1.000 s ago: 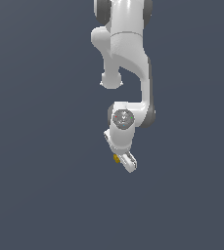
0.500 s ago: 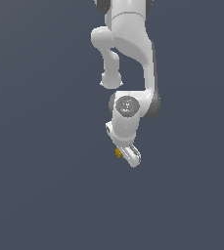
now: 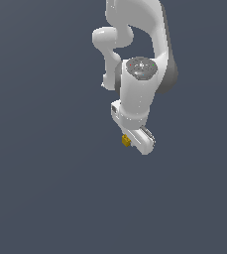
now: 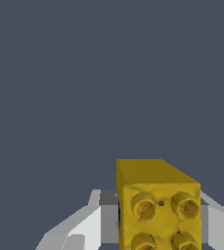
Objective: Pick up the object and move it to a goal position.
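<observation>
Your arm (image 3: 140, 59) hangs folded, wrist pointing down, and your gripper (image 3: 135, 141) (seen close in the wrist view) has its fingers (image 4: 86, 224) clamped on the yellow brick (image 4: 157, 205).

Brick (image 4: 157, 205) between gripper (image 4: 152, 219) fingers; peeks out on exterior view's left of gripper.

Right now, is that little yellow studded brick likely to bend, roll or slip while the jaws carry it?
The yellow brick looks rigid and blocky, so it probably won't bend. Its flat faces shouldn't roll. It seems tiny beside the gripper, so likely light, though its smooth sides might slip.
</observation>
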